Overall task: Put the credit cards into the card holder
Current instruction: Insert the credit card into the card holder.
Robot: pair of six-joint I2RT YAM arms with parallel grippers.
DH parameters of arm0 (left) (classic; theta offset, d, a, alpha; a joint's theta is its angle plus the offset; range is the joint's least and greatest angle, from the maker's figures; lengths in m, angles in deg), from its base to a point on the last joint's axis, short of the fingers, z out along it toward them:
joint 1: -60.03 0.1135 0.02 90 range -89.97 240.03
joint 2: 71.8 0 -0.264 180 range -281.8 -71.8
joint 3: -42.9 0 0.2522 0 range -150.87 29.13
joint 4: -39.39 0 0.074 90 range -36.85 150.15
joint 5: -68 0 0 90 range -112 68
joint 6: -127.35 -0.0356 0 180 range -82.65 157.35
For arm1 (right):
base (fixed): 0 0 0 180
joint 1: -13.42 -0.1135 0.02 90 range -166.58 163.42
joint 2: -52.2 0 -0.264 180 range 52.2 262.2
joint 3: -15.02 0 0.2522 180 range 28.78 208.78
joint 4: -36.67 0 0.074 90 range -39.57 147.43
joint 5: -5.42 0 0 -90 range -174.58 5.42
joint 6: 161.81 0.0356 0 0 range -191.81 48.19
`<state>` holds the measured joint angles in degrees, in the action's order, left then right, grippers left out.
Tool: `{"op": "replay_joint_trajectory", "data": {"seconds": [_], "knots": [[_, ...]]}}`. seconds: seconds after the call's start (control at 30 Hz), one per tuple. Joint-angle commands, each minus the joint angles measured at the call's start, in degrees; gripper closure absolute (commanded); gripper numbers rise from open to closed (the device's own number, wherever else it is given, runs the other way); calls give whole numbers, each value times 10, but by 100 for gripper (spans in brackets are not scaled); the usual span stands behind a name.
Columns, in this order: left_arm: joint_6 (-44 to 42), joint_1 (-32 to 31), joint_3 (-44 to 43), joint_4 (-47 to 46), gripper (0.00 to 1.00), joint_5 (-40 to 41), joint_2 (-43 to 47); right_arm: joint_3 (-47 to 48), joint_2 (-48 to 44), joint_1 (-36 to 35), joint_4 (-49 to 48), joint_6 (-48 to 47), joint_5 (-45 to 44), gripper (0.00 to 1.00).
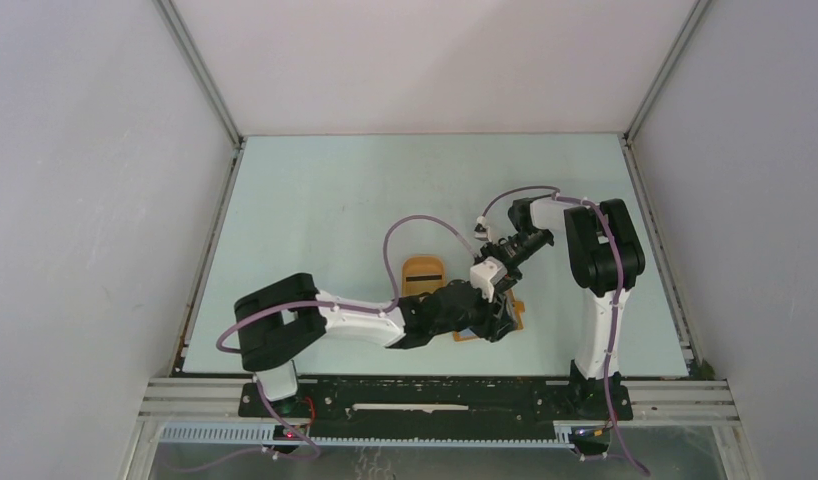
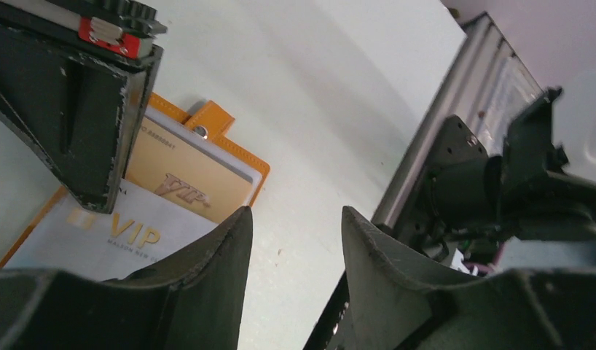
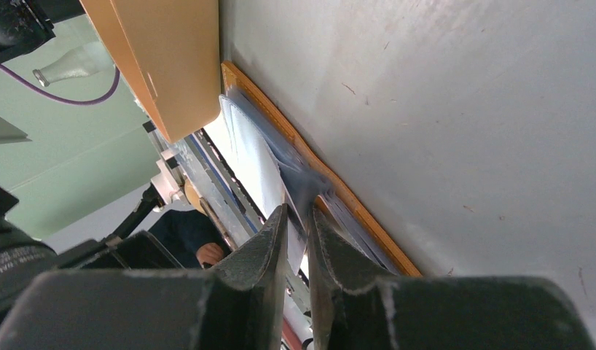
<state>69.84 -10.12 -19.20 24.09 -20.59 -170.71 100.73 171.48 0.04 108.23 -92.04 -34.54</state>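
Top view: the card holder [image 1: 519,318] lies on the table [image 1: 325,200], at 4 o'clock from an orange tray [image 1: 423,274]. Left wrist view: a gold card [image 2: 182,175] and a white card [image 2: 76,244] on the opened holder each read "VIP", and the left gripper [image 2: 295,270], at 6 o'clock, stands half open and empty. Right wrist view: the right gripper [image 3: 299,213] is nearly closed, pinching the edge of a pale card [image 3: 255,157] over the holder's orange rim.

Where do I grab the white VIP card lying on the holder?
By the thin edge nearest the left gripper, coming in low from that side. The white card lies flat on the holder, so only an edge can likely be pinched, and the right gripper crowds the far edge.
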Motion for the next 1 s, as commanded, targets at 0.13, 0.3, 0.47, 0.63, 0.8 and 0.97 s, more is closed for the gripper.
{"op": "replay_joint_trajectory", "data": {"seconds": [0.13, 0.3, 0.47, 0.63, 0.8, 0.97], "knots": [[61, -11, -136, 170, 46, 120, -66, 17, -20, -4, -8, 5, 4, 76], [64, -16, -190, 230, 44, 143, -95, 16, -22, -4, -8, 5, 6, 77], [72, -17, -222, 262, 40, 148, -116, 17, -23, -4, -7, 5, 6, 77], [75, -17, -252, 298, 38, 152, -132, 16, -23, -4, -7, 5, 8, 77], [84, -17, -277, 329, 37, 149, -150, 16, -26, -5, -7, 5, 8, 76], [93, -17, -282, 352, 37, 158, -148, 17, -28, -5, -7, 5, 8, 76]]}}
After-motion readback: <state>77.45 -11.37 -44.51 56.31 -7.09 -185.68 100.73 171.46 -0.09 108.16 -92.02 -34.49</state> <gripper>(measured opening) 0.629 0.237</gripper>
